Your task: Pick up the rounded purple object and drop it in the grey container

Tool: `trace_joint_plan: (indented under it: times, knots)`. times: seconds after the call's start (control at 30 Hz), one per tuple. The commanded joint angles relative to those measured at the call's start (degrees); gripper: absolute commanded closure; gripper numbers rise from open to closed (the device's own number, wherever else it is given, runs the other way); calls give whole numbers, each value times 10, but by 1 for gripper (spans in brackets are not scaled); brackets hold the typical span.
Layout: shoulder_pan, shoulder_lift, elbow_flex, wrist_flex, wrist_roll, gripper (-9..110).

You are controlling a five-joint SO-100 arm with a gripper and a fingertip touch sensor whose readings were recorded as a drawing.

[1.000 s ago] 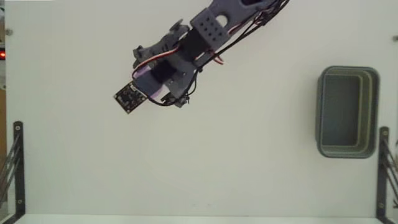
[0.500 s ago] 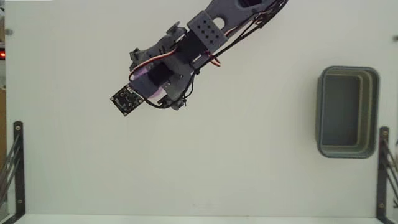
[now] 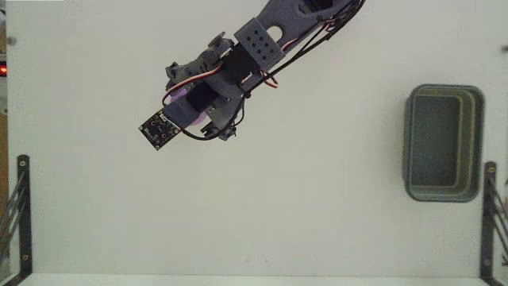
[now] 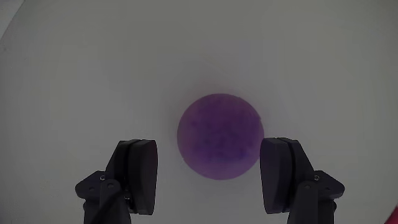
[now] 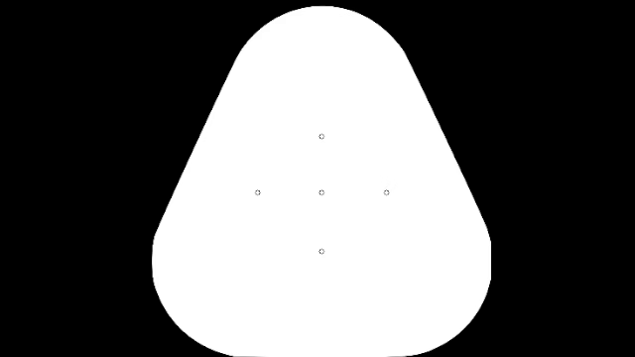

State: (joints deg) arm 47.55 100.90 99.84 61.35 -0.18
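In the wrist view the two dark grey fingers (image 4: 138, 177) of the gripper (image 4: 211, 177) stand apart at the near edge, the claw open and holding nothing. Between them and a little beyond sits the small, smooth, matte light purple ball (image 4: 219, 137), resting on the plain white table (image 4: 74, 74). The ball lies off-centre in the gap: its right side is just beside the right finger, perhaps touching, while a clear strip of table shows between it and the left finger.

In the fixed view the arm reaches in from the far edge, right of centre, and the ball cannot be made out beneath it. Over the last second the small black circuit board (image 3: 159, 129) at the arm's tip has crept slightly left and nearer, and the grey plastic wrist has followed it. That small shift reads as the last alignment before a grasp, with the claw being brought astride the ball rather than lifted clear.

The rectangular grey-green bin with rounded corners and a stepped rim (image 3: 479, 143) sits well apart at the right side of the table, in the same spot throughout and with nothing visible inside.

I judge the pick not yet made. The likely next need is to close on the ball; being off-centre, it may roll leftward as the right finger meets it first.
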Motion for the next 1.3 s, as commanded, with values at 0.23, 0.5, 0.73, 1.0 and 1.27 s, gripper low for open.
trace_joint_plan:
  times: [0.23, 0.5, 0.73, 1.0, 1.27]
  knots:
    - [9, 3, -39, -17, 2, -9]
    - [10, 3, -39, -17, 2, -9]
    - [28, 3, -39, -17, 2, -9]
    - [31, 3, -39, -17, 2, -9]
    - [31, 3, -39, -17, 2, -9]
